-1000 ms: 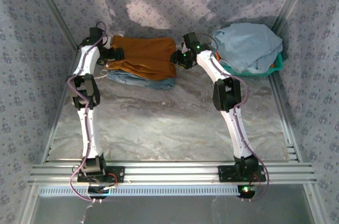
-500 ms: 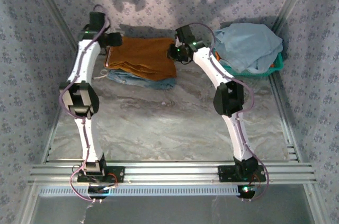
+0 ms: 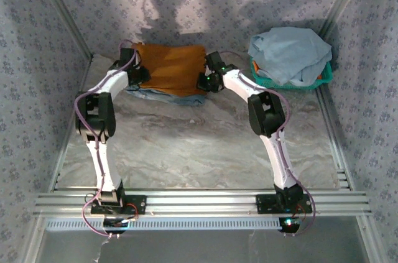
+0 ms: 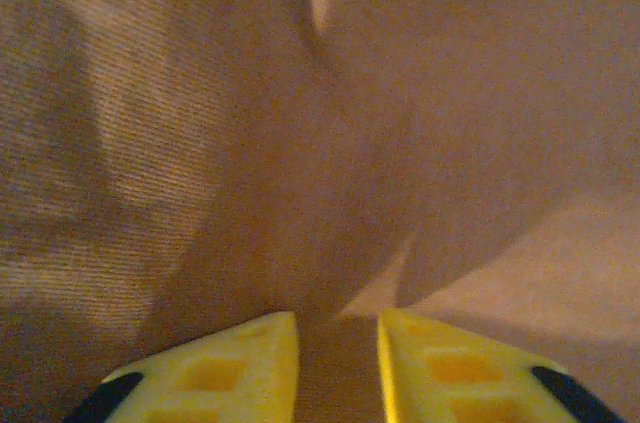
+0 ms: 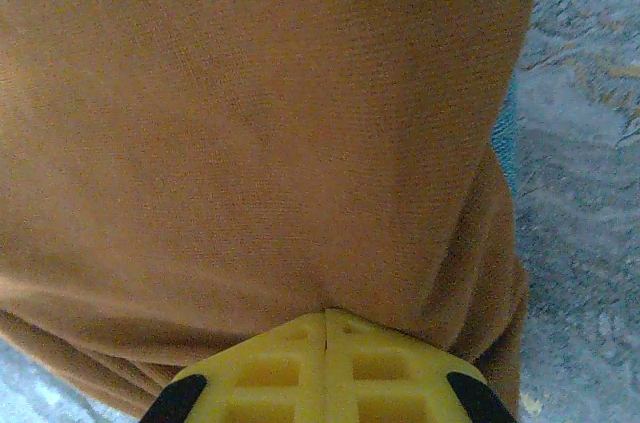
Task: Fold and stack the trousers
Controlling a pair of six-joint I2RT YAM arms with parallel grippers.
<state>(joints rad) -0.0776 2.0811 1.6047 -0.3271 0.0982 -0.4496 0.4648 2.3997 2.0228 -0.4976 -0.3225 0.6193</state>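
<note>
Newly shifted left claw (image 4: 338, 318), narrow on a fold of rust-orange trousers (image 3: 171, 67), right claw (image 5: 326, 318) clamped on their edge

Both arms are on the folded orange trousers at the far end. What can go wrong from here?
1. Uneven grip: the right jaws are shut on the right edge of the folded rust-orange cloth trousers, while the left jaws stand apart with cloth between them. A lift now may pull one side only and open the fold.
2. The teal-blue denim garment lies directly under the trousers. Jaws this low at the edge might catch it and drag it along.
</note>
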